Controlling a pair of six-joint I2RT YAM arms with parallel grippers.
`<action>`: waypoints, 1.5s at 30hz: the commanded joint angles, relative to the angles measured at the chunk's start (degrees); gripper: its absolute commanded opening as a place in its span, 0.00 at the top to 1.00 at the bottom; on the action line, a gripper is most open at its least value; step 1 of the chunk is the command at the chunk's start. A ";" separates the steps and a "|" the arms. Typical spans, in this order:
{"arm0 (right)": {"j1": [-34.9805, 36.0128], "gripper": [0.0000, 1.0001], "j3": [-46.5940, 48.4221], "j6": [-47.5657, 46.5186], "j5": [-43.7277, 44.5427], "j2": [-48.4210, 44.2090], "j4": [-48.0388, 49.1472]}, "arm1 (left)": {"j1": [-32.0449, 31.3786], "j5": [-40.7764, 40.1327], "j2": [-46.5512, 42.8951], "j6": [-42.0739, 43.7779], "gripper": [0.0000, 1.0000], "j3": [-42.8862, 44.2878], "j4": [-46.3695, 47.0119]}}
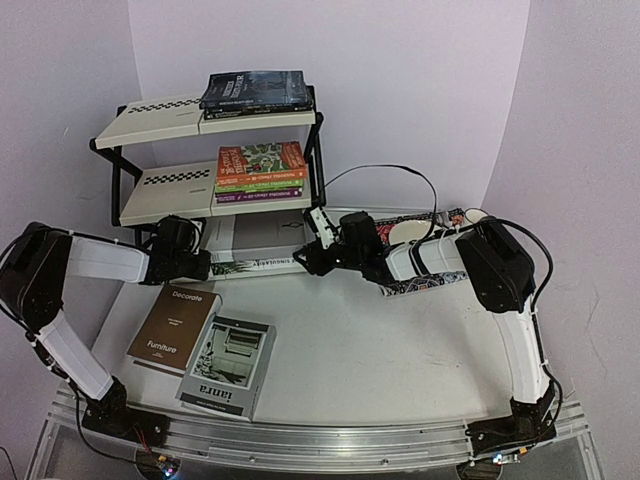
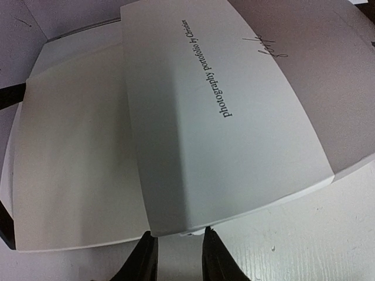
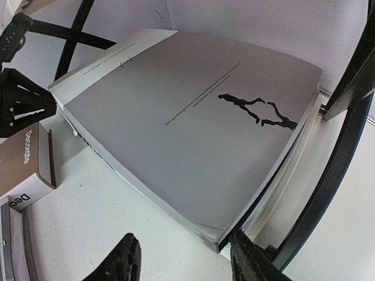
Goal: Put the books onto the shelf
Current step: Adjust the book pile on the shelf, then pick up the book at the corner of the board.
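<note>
Well: large white book (image 1: pixel 255 242) flat on surface (image 1: pixel 390 345) at foot of shelf (image 1: pixel 160 120), left of centre. My worry: pincers only flank its ends, so a lift could let it slip or jam on shelf leg. Left pincer (image 2: pixel 180 257) low at left edge, narrow, holding nothing. Right pincer (image 3: pixel 184 263) half-wide at right corner, empty. Both forearms reach inward.

The big white book (image 2: pixel 222 117) has a matt paper cover. The dark book (image 1: pixel 255 90) looks glossy. The shelf (image 1: pixel 160 122) has a black metal frame and smooth cream tiers. The table (image 1: pixel 400 340) is white-painted and faintly scuffed, its front rail (image 1: pixel 330 442) bare brushed metal.
</note>
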 commanded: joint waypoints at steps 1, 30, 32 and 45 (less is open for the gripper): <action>0.30 0.45 1.47 1.11 0.46 -3.40 1.03 | 0.62 0.29 1.00 -0.41 0.71 3.81 3.85; 3.59 0.08 -17.97 28.15 4.04 -19.98 -10.70 | 0.82 15.61 -27.22 -29.12 0.00 -7.62 -21.54; 4.22 0.08 -18.33 32.21 3.76 -19.83 -13.49 | 0.82 19.89 -27.19 -29.64 0.01 -8.56 -21.30; 11.44 0.10 -20.74 48.86 -1.06 -17.28 -14.75 | 0.09 34.58 -27.54 -32.82 0.10 -11.76 -24.80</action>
